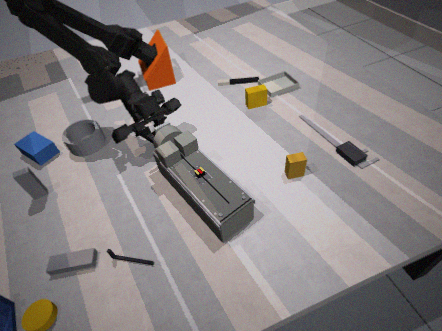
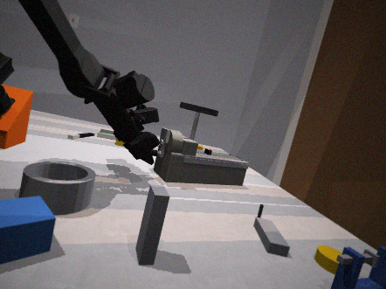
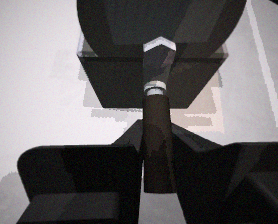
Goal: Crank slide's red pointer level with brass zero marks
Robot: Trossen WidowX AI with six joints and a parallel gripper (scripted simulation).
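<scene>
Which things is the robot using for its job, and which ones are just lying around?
For the job:
- grey machine
- brown handle
- red pointer
- tool, shut on the handle

Just lying about:
- blue block
- grey ring
- orange wedge
- yellow disc

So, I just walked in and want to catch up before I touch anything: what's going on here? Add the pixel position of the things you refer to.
The black arm has its gripper (image 1: 146, 127) (image 2: 153, 151) (image 3: 150, 124) shut on the dark crank handle (image 3: 158, 142) at the end of the grey machine (image 1: 210, 192) (image 2: 205, 169). The job is to turn the crank until the slide's red pointer (image 1: 200, 171) is level with two brass marks. The pointer sits close to the marks, but I cannot tell whether it is exactly level. The handle has not been let go.
</scene>
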